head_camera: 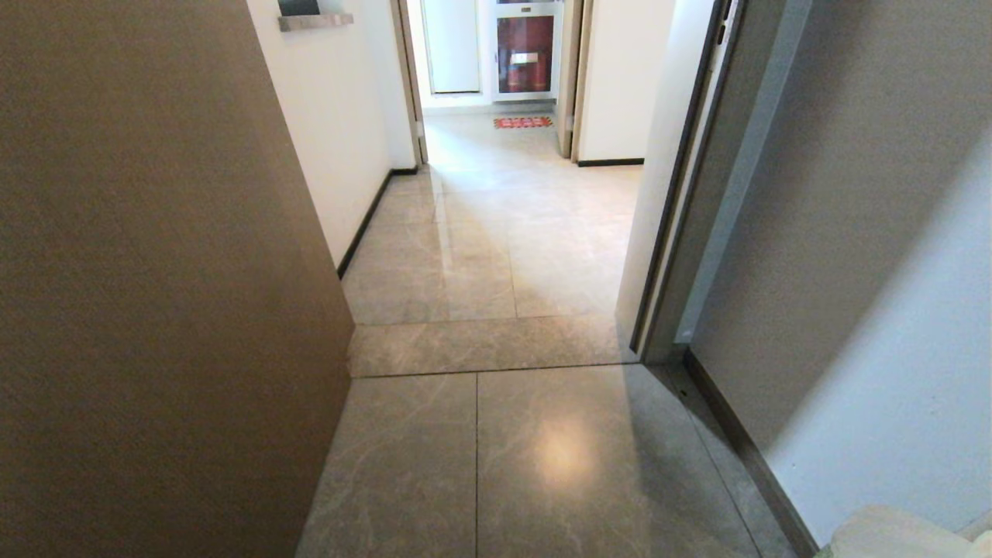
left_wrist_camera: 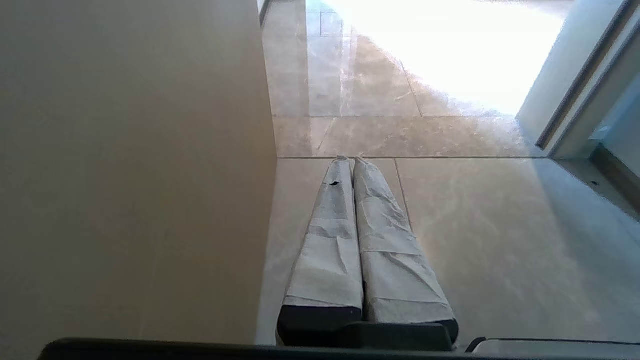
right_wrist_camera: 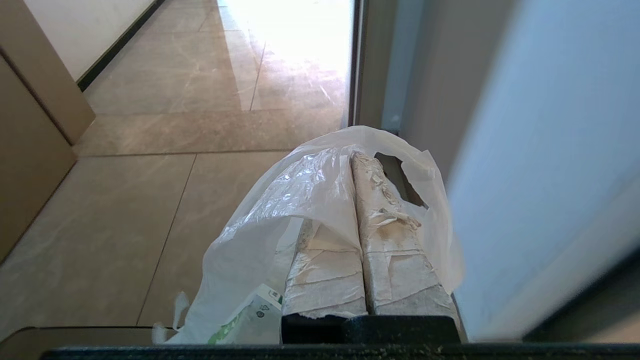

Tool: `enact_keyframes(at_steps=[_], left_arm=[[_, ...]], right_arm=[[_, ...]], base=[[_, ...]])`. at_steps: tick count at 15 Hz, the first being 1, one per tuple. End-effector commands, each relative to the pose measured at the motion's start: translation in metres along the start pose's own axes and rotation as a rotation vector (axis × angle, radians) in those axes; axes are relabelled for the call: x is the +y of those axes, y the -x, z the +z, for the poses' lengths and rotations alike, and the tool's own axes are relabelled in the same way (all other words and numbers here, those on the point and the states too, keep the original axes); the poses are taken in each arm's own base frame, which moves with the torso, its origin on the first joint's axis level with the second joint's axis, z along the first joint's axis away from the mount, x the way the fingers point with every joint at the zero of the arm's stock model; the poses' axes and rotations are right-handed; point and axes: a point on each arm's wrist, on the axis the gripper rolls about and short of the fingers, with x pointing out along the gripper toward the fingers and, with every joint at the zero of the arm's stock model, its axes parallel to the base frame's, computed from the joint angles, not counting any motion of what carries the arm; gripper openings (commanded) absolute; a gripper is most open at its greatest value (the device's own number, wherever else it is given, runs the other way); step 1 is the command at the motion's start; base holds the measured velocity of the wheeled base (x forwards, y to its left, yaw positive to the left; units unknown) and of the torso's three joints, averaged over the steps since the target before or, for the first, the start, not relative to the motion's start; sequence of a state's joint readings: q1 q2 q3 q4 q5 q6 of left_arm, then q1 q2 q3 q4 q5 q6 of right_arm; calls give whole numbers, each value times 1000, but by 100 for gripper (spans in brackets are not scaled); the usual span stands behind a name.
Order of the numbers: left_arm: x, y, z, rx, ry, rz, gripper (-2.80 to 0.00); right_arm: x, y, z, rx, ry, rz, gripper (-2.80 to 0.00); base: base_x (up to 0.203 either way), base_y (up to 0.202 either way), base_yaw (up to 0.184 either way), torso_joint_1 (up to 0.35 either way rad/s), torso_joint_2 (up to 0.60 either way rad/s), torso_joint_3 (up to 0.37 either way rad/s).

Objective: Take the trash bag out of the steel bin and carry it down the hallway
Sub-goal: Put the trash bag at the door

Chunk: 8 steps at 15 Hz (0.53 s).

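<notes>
The trash bag [right_wrist_camera: 250,235] is white, thin and crinkly, with green-and-white packaging [right_wrist_camera: 245,315] showing inside it. It hangs from my right gripper [right_wrist_camera: 352,154], whose taped fingers [right_wrist_camera: 395,250] are shut on the bag's plastic, which drapes over one finger. A torn hole in the bag sits just past the fingertips. My left gripper [left_wrist_camera: 350,159] is shut with nothing in it, low over the tiles. The hallway [head_camera: 504,232] of glossy grey-beige tiles runs ahead through a doorway. The steel bin is out of view.
A tall brown panel [head_camera: 155,271] closes off the left side. A door frame [head_camera: 697,194] and grey wall [head_camera: 891,310] stand on the right, the wall [right_wrist_camera: 525,150] close beside the bag. A red mat [head_camera: 523,122] lies at the hallway's far end.
</notes>
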State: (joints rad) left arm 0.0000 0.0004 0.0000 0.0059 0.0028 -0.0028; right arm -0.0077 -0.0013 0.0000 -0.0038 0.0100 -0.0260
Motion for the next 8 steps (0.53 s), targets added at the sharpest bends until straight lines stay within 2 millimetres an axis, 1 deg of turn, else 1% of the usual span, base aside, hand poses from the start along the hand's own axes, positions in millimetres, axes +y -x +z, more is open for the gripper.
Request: enact_keyframes(at_steps=[1, 8], left_arm=[[0, 0, 0, 0, 0, 0, -280], [0, 0, 0, 0, 2, 0, -280]], right_arm=[[0, 0, 0, 0, 2, 1, -280], [0, 0, 0, 0, 2, 1, -280]], base=[[190, 0, 0, 4, 2, 3], [189, 0, 2, 1, 1, 4]])
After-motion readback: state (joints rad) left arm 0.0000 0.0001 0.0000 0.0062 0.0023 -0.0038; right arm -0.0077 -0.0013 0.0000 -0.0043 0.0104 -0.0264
